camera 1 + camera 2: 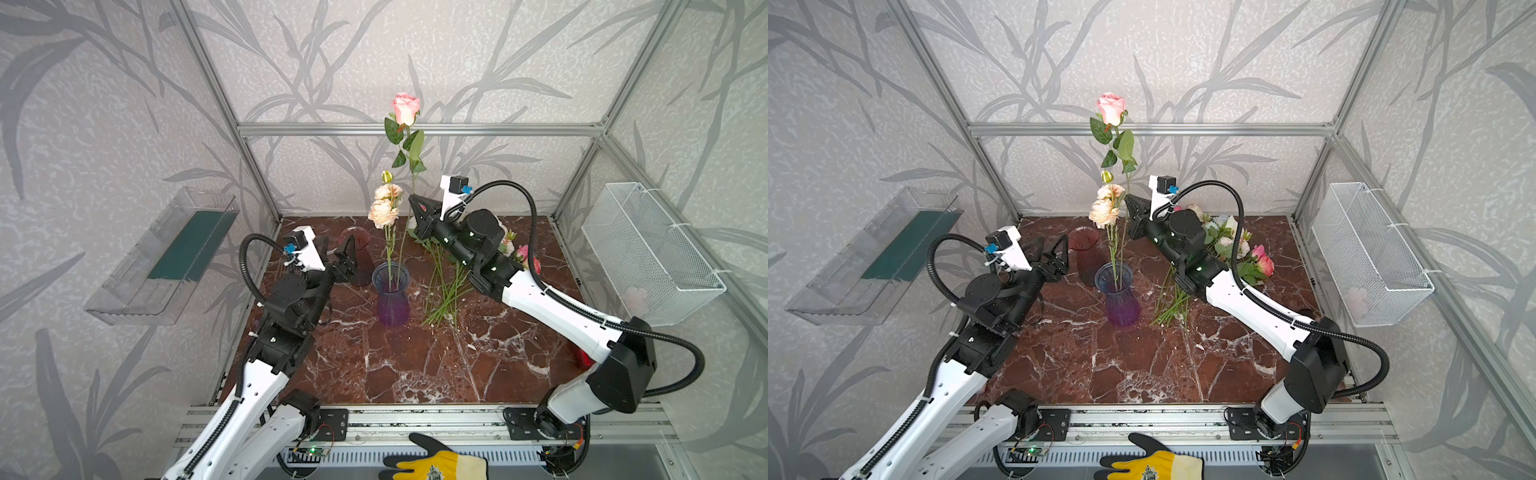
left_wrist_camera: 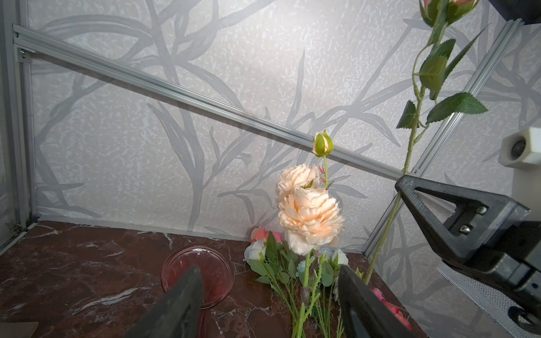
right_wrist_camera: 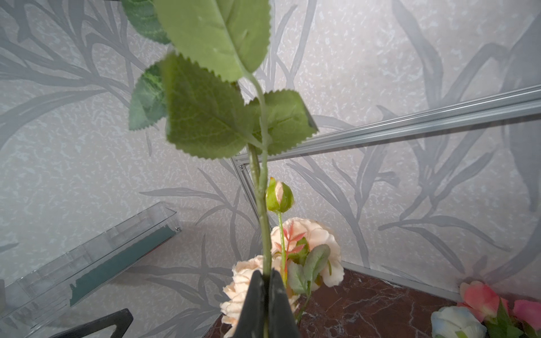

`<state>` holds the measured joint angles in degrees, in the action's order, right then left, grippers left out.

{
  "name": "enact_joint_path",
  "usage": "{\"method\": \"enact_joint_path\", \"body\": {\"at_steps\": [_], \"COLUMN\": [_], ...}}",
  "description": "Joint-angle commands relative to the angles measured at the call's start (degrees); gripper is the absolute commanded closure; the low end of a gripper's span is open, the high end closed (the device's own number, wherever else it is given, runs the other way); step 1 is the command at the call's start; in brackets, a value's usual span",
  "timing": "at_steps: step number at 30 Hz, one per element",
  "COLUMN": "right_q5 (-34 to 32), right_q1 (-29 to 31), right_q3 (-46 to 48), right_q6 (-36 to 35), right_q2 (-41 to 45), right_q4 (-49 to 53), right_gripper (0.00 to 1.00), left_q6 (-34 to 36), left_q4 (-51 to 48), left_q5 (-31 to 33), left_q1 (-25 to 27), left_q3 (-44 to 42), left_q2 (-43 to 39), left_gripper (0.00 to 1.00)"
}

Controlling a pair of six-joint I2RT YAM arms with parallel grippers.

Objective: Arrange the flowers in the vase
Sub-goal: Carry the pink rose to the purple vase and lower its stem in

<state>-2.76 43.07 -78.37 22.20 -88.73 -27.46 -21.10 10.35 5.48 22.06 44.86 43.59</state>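
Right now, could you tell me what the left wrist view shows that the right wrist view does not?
Only the left wrist view shows the empty pink glass vase on the table, that the left gripper is open, and the right gripper from the side, shut on the tall rose stem. Only the right wrist view shows the clear wall bin. Both show the cream-peach blooms, the green bud and loose flowers lying on the table.

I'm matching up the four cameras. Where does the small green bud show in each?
Top view: bud at centre, just above the peach blooms.
Top view: bud likewise, left of centre.
Left wrist: bud against the rail.
Right wrist: bud beside the rose stem in the shut right claw.
Shared landmark: the peach blooms next to it in all four.
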Motion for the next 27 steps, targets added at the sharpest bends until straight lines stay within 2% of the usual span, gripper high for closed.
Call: {"method": "enact_joint_path", "body": {"at_steps": [1, 5, 11, 27], "right_q5": [-1.7, -4.3, -5.7, -6.7], "right_q1": [1.5, 3.4, 4.9, 7.6], "right_q3": [4.3, 11.1, 16.0, 20.8], "right_q6": [-1.6, -2.5, -2.8, 0.7], "right_q2": [1.7, 3.3, 6.0, 6.2], "right_q4": [-5.1, -8.1, -8.1, -5.1], "right_gripper": [1.00, 0.99, 0.95, 0.89], "left_q6": [-0.8, -1.4, -1.7, -2.6], "left_q4": [2.1, 2.2, 2.2, 2.7], "left_q5": [-0.7, -1.5, -1.9, -2.0], "left_q1": [-0.4, -0.4, -0.6, -0.6], "left_q3": [0.0, -0.1, 0.0, -0.5], "left_q2": [-0.3, 0.2, 0.7, 1.4], "left_gripper": [0.26, 0.26, 0.26, 0.26]}}
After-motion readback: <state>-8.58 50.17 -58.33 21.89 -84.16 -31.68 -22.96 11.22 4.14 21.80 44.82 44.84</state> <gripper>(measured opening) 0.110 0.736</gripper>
